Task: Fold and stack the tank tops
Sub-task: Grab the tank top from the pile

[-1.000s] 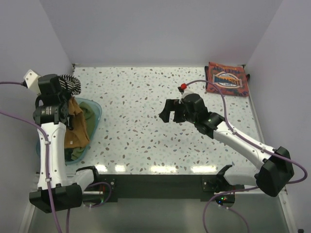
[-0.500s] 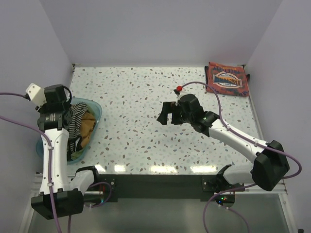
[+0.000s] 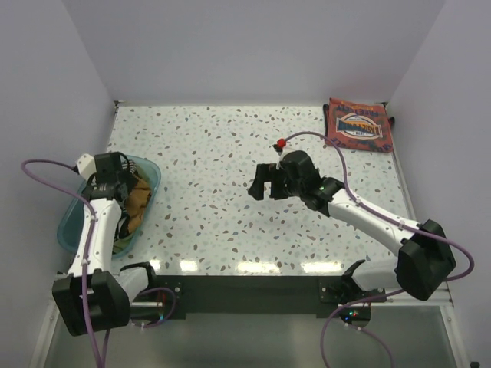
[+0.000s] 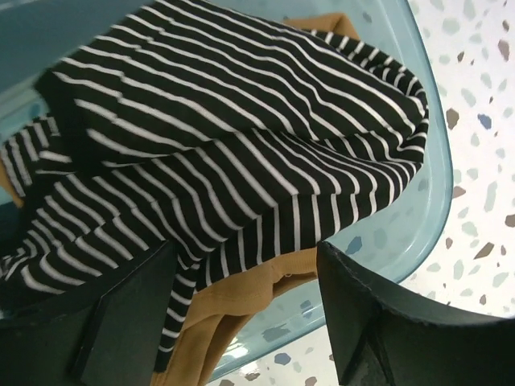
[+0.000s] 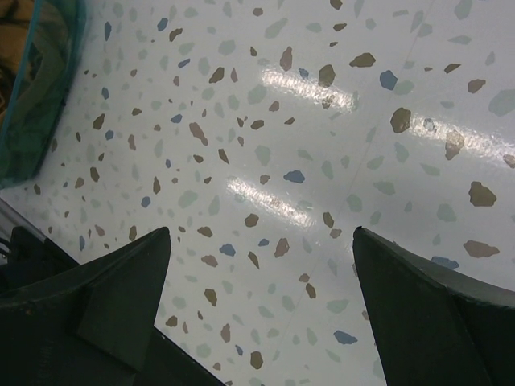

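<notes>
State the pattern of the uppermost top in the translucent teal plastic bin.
The tank top is black-and-white striped; left wrist view best.

Speckled terrazzo-pattern table (image 3: pixel 207 169), white ground; plain pale grey walls (image 3: pixel 253 46) on three sides; bright light glare (image 3: pixel 253 267) along near edge; black rail (image 3: pixel 253 295) below

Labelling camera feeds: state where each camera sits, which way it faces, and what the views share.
Top: above and behind, looking down on table; both arms show.
Left wrist: over the bin, facing down at striped top; own fingers show.
Right wrist: over mid-table, facing down; own fingers show.
Shared: the bin appears in all three.
</notes>
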Controlling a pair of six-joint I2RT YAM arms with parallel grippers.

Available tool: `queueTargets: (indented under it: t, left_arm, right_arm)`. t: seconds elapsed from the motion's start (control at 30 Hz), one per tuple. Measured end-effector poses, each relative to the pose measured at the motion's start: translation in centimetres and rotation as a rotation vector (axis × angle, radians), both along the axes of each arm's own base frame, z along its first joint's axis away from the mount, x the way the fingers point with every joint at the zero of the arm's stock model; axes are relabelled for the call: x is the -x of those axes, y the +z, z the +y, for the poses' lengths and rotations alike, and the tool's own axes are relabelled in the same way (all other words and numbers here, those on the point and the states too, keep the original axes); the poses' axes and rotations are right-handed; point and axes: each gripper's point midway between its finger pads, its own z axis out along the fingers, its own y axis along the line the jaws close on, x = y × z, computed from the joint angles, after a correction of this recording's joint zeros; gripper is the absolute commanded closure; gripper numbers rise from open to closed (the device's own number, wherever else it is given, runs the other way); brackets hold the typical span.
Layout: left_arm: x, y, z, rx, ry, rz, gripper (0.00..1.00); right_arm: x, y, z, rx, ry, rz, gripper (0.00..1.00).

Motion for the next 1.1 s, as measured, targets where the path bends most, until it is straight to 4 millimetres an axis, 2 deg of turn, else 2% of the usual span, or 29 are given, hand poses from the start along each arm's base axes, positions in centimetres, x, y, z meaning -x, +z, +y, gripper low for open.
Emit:
queueTargets:
  t: [0.1, 0.23, 0.37, 0.47, 0.5, 0.57, 0.67, 0.8, 1.07, 1.1]
  left_arm:
    - [-1.3, -1.6, -0.4, 0.031, -0.037, 0.024, 0.25]
    - [-2.7, -2.2, -0.2, 0.026, -0.052, 0.031, 0.3]
    - [-3.8, -2.7, 0.6, 0.006, -0.042, 0.071, 0.39]
    - [-4.5, -3.0, 1.2, -0.015, -0.027, 0.103, 0.54]
    - [-4.5, -3.0, 1.4, -0.021, -0.023, 0.112, 0.63]
    - [-4.6, -2.9, 1.6, -0.028, -0.017, 0.118, 0.7]
    - [-4.9, -1.9, 1.9, -0.039, -0.009, 0.108, 0.84]
    - [-5.3, 0.4, 2.3, -0.065, 0.004, 0.081, 1.0]
    - [-4.6, 5.3, 2.6, -0.113, 0.001, 0.011, 1.0]
    - [-4.5, 5.8, 2.6, -0.118, -0.002, 0.005, 0.98]
  right_arm:
    - [0.3, -0.8, -0.2, 0.006, 0.0, 0.01, 0.01]
    - [0.7, -1.9, -0.5, 0.02, 0.002, 0.028, 0.01]
    - [0.7, -1.7, -0.3, 0.009, 0.009, 0.022, 0.01]
    - [0.7, -1.7, -0.1, 0.001, 0.019, 0.024, 0.01]
    - [0.7, -1.7, 0.0, 0.001, 0.021, 0.025, 0.01]
    - [0.7, -1.9, 0.0, 0.003, 0.022, 0.029, 0.01]
    - [0.7, -2.0, 0.0, 0.005, 0.022, 0.03, 0.01]
    - [0.7, -2.1, 0.0, 0.008, 0.023, 0.031, 0.01]
    - [0.6, -3.2, 0.1, 0.026, 0.024, 0.054, 0.01]
    - [0.6, -3.3, 0.1, 0.027, 0.024, 0.056, 0.01]
